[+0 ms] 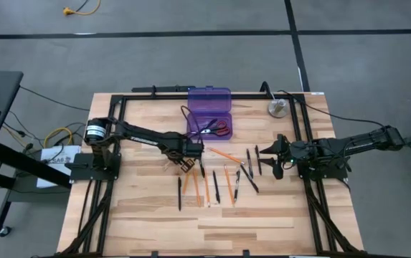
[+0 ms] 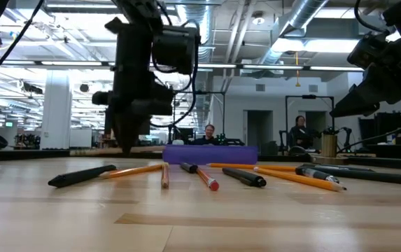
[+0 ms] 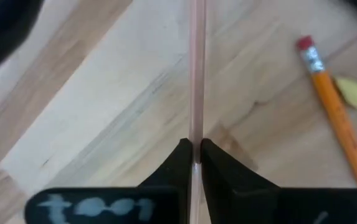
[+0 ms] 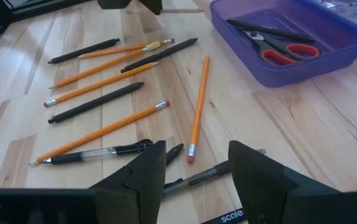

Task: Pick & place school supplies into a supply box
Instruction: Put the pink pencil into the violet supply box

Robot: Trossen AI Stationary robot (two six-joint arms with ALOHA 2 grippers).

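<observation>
Big light wooden desk [image 1: 262, 222] with one translucent purple plastic pencil case [image 1: 209, 115] near the back, red-handled scissors [image 1: 219, 129] plus a black pen inside. Left hand [image 1: 189, 164] just in front of it, pinched shut on a thin pencil [image 3: 196, 81]. Right hand [image 4: 194, 168] hovers wide, holding nothing. Roughly five orange pencils and seven dark pens lie loose between them.

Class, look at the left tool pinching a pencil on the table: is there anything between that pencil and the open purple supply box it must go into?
Nothing visible blocks the way. The left tool is shut on a thin pencil, just in front of the supply box. The box's lid is open; scissors and a pen lie inside, leaving room. Bare wood lies between.
</observation>
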